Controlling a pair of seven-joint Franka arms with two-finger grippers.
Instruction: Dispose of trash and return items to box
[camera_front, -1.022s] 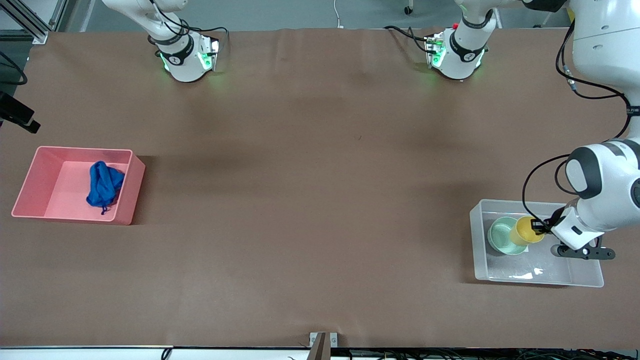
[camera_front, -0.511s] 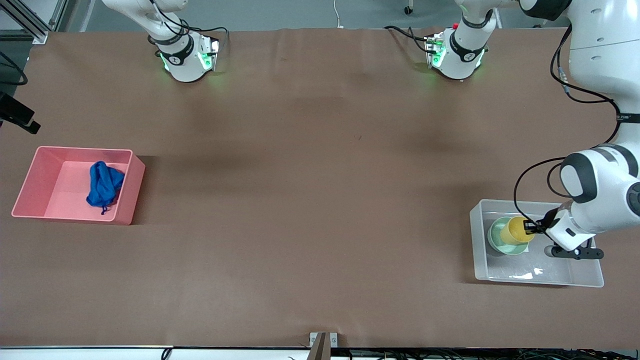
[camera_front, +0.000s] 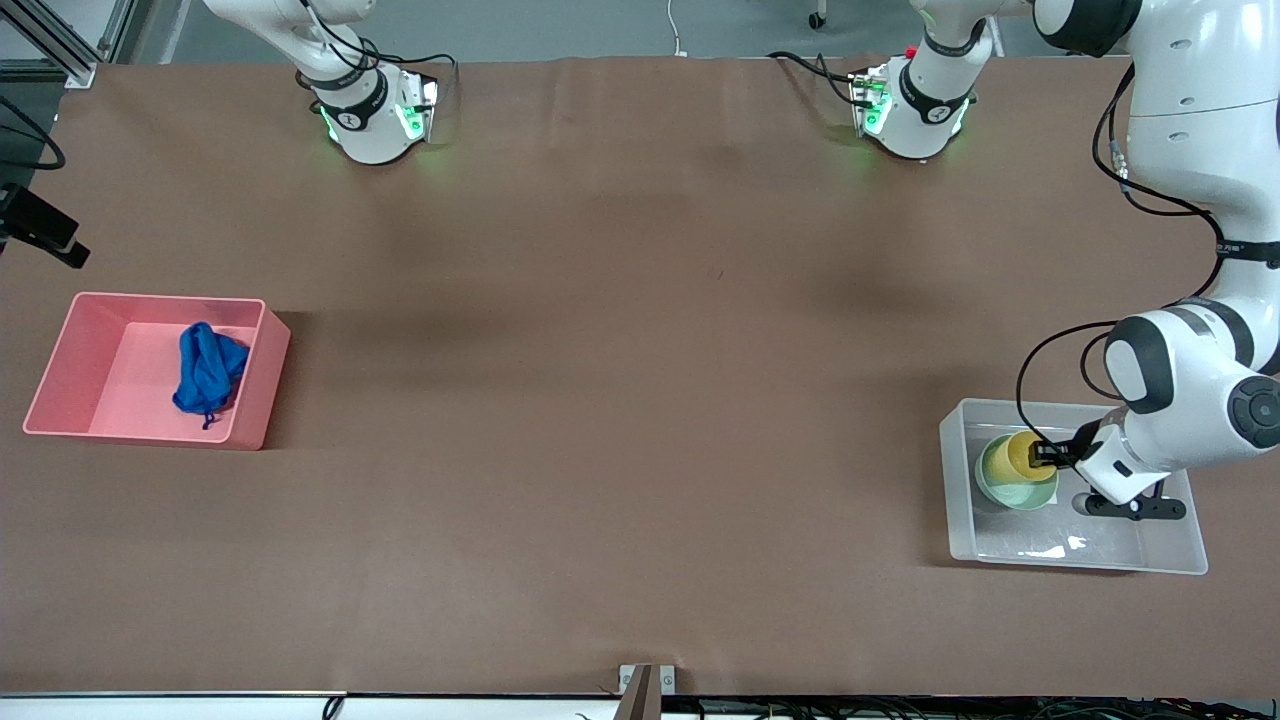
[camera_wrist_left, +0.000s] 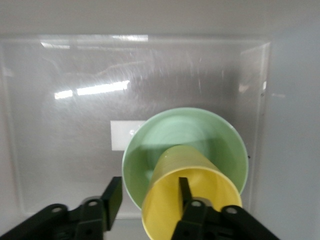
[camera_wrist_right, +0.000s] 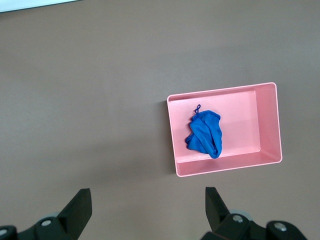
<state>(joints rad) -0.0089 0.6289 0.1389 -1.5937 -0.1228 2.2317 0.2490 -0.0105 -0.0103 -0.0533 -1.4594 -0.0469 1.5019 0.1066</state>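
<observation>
Brown sheeting covers the counter (camera_front: 620, 400) from edge to edge. At the left arm's end, near the edge closest to the front camera, stands the clear plastic box (camera_front: 1170, 560). Inside it sits the mint-green bowl (camera_front: 1005, 492), and the yellow cup (camera_front: 1017, 452) rests in the bowl, tilted, with its mouth turned toward the left end effector (camera_front: 1042, 455). The left wrist view shows one finger (camera_wrist_left: 184, 189) inside the cup's mouth and the other finger outside, standing off from the cup wall; the jaws are parted and do not pinch the wall. Whether the inner finger touches the cup cannot be told from either view. A white sticker (camera_wrist_left: 122, 135) shows through the bottom of the box, beside the bowl.

At the right arm's end of the counter sits the pink bin (camera_front: 60, 400). The blue cloth wad (camera_front: 205, 372) lies inside it, against the wall nearest the counter's middle, its thin string loop trailing from one end.

The right end effector (camera_wrist_right: 145, 210) just shows at the left edge of the front view; its own wrist camera places it high over the counter near the pink bin, fingers spread wide, holding nothing. That arm waits.
</observation>
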